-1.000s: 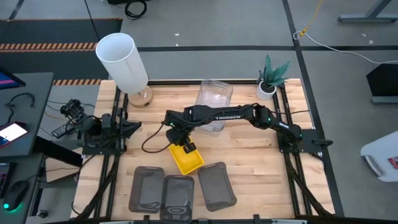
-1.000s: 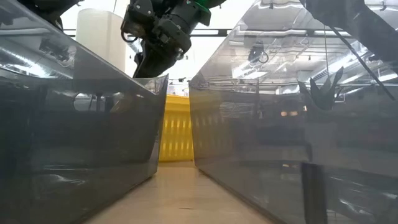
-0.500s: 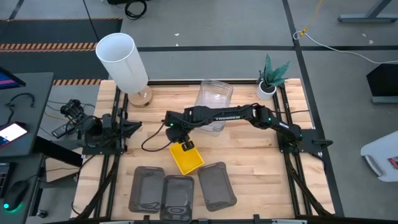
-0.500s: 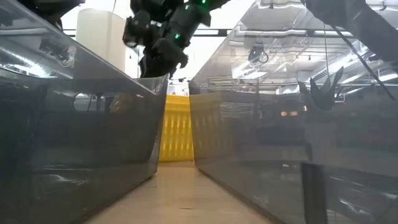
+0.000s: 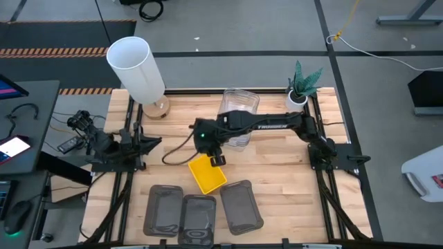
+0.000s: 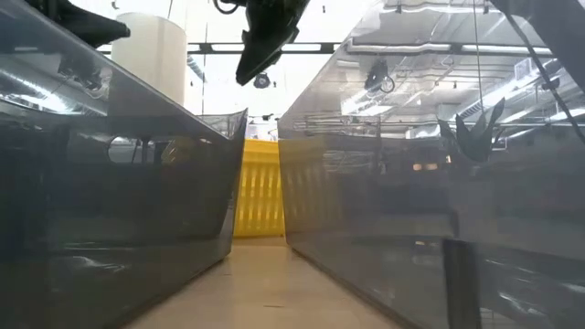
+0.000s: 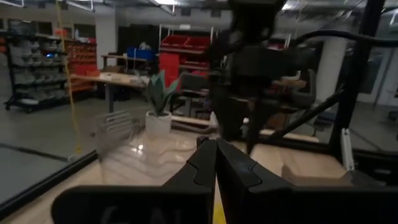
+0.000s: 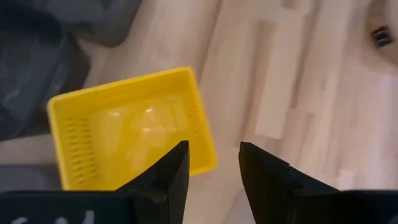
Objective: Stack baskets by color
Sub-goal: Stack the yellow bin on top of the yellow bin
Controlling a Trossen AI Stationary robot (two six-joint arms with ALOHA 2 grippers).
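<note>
Baskets: three dark grey low, one yellow mid-frame, clear at top; neither arm holding any.

High view, bottom to top: dark grey baskets [image 5: 199, 211] sit in a row along the lower centre of the table [image 5: 277, 187], side by side. Yellow basket [image 5: 208, 173] lies tilted just above them, flat on the wood, nothing gripping it. Right gripper [image 5: 215, 158] hangs just over the yellow basket's upper edge, fingers [image 8: 171, 171] spread with an empty gap, clear of the rim in the right wrist view. Clear basket is at top centre, partly under the right arm. Left gripper [image 5: 154, 141] is moving at the left edge of the table, fingers pressed together on nothing. White cylinder [image 5: 136, 68] upper left, potted plant [image 5: 302, 86] upper right.
</note>
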